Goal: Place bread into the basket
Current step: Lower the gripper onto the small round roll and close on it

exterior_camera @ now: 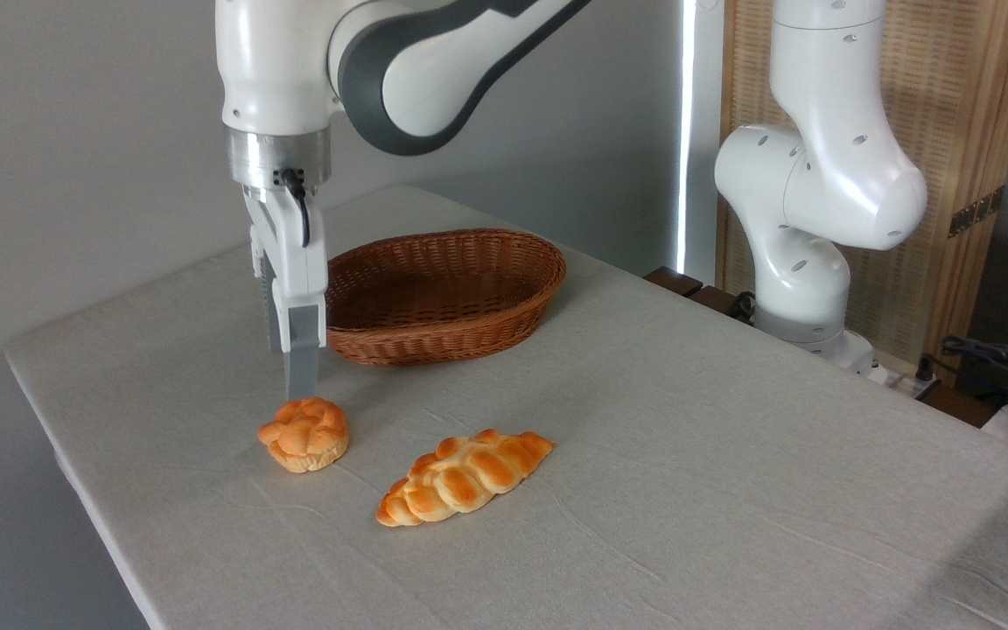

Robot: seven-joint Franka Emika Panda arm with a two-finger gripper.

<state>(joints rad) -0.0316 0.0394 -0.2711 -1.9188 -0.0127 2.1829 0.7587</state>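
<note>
The bread, a small round knotted bun with a golden-orange top, lies on the grey tablecloth at the front left. My gripper hangs just above its far-left side, turned edge-on to the camera. One finger stands behind the other with a gap between them, so the gripper is open and holds nothing. The lower fingertip ends close over the bun's top; I cannot tell whether it touches. The brown woven basket sits empty behind and to the right of the gripper.
A longer braided loaf lies right of the bun. The table's left edge runs close to the bun. The arm's white base stands at the back right, with cables beyond it.
</note>
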